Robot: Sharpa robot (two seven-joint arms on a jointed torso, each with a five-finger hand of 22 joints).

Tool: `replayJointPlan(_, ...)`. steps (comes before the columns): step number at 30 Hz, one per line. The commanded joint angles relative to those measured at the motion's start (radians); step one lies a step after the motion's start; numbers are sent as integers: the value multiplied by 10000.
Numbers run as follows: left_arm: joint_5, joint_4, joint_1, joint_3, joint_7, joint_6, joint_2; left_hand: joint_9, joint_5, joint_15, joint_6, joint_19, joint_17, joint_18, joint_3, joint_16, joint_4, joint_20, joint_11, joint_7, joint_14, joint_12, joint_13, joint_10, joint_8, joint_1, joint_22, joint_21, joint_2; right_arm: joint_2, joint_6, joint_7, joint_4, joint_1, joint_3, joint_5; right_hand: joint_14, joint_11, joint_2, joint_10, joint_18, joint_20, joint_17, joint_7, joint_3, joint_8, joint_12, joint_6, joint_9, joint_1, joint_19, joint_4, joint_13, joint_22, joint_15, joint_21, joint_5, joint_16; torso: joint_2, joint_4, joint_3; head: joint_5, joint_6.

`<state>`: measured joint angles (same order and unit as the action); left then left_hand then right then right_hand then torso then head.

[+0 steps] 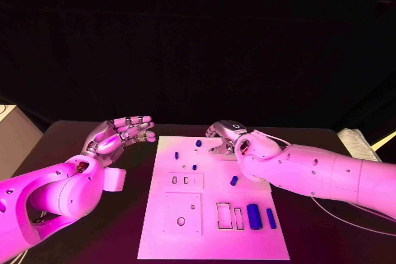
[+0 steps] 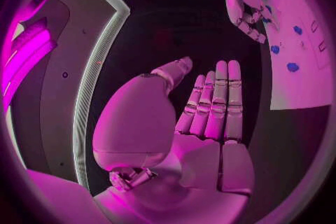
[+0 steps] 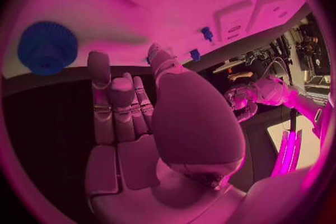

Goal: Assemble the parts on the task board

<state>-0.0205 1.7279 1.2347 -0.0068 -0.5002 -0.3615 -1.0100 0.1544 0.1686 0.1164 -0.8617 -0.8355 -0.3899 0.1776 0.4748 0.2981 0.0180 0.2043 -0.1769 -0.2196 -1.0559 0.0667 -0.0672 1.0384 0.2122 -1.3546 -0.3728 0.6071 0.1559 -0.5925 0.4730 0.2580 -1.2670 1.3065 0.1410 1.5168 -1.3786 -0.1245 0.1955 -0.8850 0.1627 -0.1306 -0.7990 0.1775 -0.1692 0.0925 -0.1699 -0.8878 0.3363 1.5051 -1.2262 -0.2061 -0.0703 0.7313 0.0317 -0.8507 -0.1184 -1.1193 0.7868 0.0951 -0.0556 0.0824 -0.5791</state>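
The task board (image 1: 213, 241) lies at the middle of the table (image 1: 74, 138), running from near edge to far. On its far part stand a small part (image 1: 199, 143) and, left of and nearer than it, a peg (image 1: 177, 156). A further part (image 1: 234, 180) lies right of centre. Two long parts (image 1: 254, 216) (image 1: 272, 218) lie side by side at the near right. The left hand (image 1: 123, 133) is left of the board; the right hand (image 1: 225, 137) is over its far right corner.

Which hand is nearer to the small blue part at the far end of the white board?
Right. The right hand hangs over the board's far edge, just beside the blue part. The left hand is off the board, beyond its left edge.
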Motion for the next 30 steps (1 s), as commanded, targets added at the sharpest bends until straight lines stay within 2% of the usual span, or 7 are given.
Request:
replayJointPlan(1, -28, -12, 19, 9, -58, 185, -19, 20, 1, -7, 43, 118, -36, -50, 33, 17, -44, -6, 0, -182, 71, 61, -9, -61, -21, 60, -35, 96, -30, -503, 380, -41, -550, 49, -50, -161, -167, 71, -14, -295, -67, 47, -209, -15, -10, 1, -201, -116, -5, 148, -230, -178, -16, 298, -52, -281, -36, -181, -46, -76, 10, -13, 31)
replayJointPlan(8, -38, -127, 19, 8, -73, 230, 11, 20, 1, -7, 43, 118, -36, -50, 33, 17, -44, -6, 0, -182, 71, 61, -9, -61, -21, 60, -35, 96, -30, -1699, 330, -182, -1370, 254, -122, -1051, -871, 394, -186, -2571, -478, 234, -1964, -159, -443, 90, -1093, -464, -26, -72, -1324, -636, -269, 2575, -289, -2262, -26, -1421, -85, -211, 28, -5, 87)
replayJointPlan(14, -45, -217, 16, 6, -70, 277, 95, 20, 1, -7, 43, 118, -36, -50, 33, 17, -44, -6, 0, -182, 71, 61, -9, -61, -21, 60, -35, 96, -30, -2069, -222, -153, -1308, 328, -135, -1683, -1158, 838, 227, -4677, -781, 607, -3277, -437, -319, 223, -2358, -554, 31, -357, -1957, -791, -1466, 4284, -668, -3755, -34, -2312, -101, -255, 48, 15, 96)
replayJointPlan(16, -46, -245, 15, 6, -71, 300, 119, 20, 1, -7, 43, 118, -36, -50, 33, 17, -44, -6, 0, -182, 71, 61, -9, -61, -21, 60, -35, 96, -30, -2090, -407, -130, -1178, 336, -136, -2094, -1258, 842, 324, -4662, -882, 659, -3829, -476, -191, 371, -3835, -474, 106, -300, -2103, -772, -3142, 4856, -730, -4223, -148, -2671, -99, -252, 58, 12, 89)
replayJointPlan(19, -48, -291, 13, 6, -71, 322, 147, 20, 1, -7, 43, 118, -36, -50, 33, 17, -44, -6, 0, -182, 71, 61, -9, -61, -21, 60, -35, 96, -30, -2101, -649, -58, -1007, 343, -137, -2503, -1480, 774, 240, -4955, -1072, 584, -5347, -398, -314, 649, -9967, -305, 211, -254, -2395, -769, -10209, 5957, -592, -5131, -598, -3521, -95, -225, 61, 27, 97)
replayJointPlan(23, -48, -327, 12, 6, -66, 336, 157, 23, 0, -7, 40, 135, -49, -45, 36, 23, -46, 1, 1, -180, 76, 66, -10, -54, -17, 62, -46, 113, -29, -2052, -937, 63, -810, 345, -138, -2727, -1724, 631, 234, -6004, -1237, 431, -6719, -287, -283, 833, -12705, -127, 240, -421, -2686, -758, -13461, 6791, -450, -5819, -633, -4146, -94, -204, 33, 61, 71)
replayJointPlan(30, -49, -356, 12, 6, -50, 360, 168, 23, 0, -7, 40, 135, -49, -45, 36, 23, -46, 1, 1, -180, 76, 66, -10, -54, -17, 62, -46, 113, -29, -1805, -1333, 226, -515, 295, -136, -2731, -1922, 513, 200, -6733, -1424, 298, -7718, -190, -182, 953, -13853, 5, 233, -550, -3044, -753, -14823, 7617, -323, -6524, -627, -4514, -70, -201, 26, 34, 7)
